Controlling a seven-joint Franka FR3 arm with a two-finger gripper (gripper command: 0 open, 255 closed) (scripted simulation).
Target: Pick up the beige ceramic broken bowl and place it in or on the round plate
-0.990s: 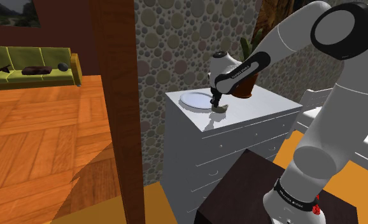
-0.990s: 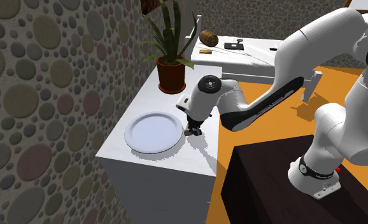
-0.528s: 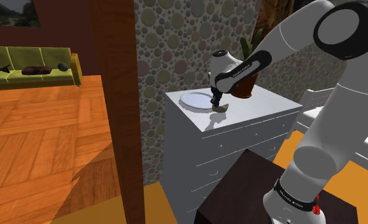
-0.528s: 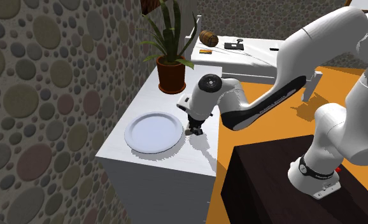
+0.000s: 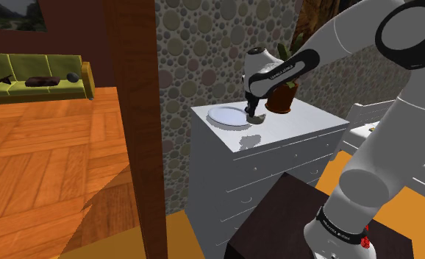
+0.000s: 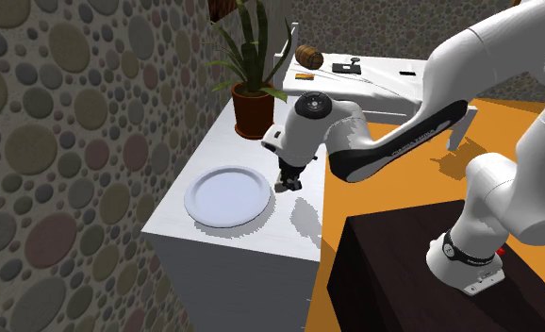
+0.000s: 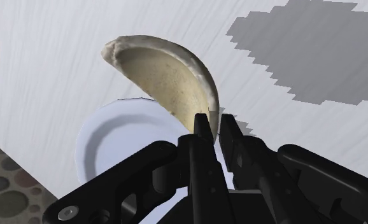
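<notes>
Gripper (image 7: pixel 213 125) fingers are clamped on the rim of the beige broken bowl (image 7: pixel 167 73), held clear above the white dresser top (image 6: pixel 261 234); the round plate (image 6: pixel 225 196) lies just beside and below, toward the second exterior view's left, so the carry looks short and sideways.

A white chest of drawers (image 5: pixel 301 125) carries a round white plate (image 5: pixel 224 115) and a potted plant (image 6: pixel 253 111).

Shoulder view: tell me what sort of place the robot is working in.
Most likely a living area in a house. There is a green sofa on a wood parquet floor, and a white chest of drawers carrying a potted plant stands against a pebble-patterned wall.
</notes>
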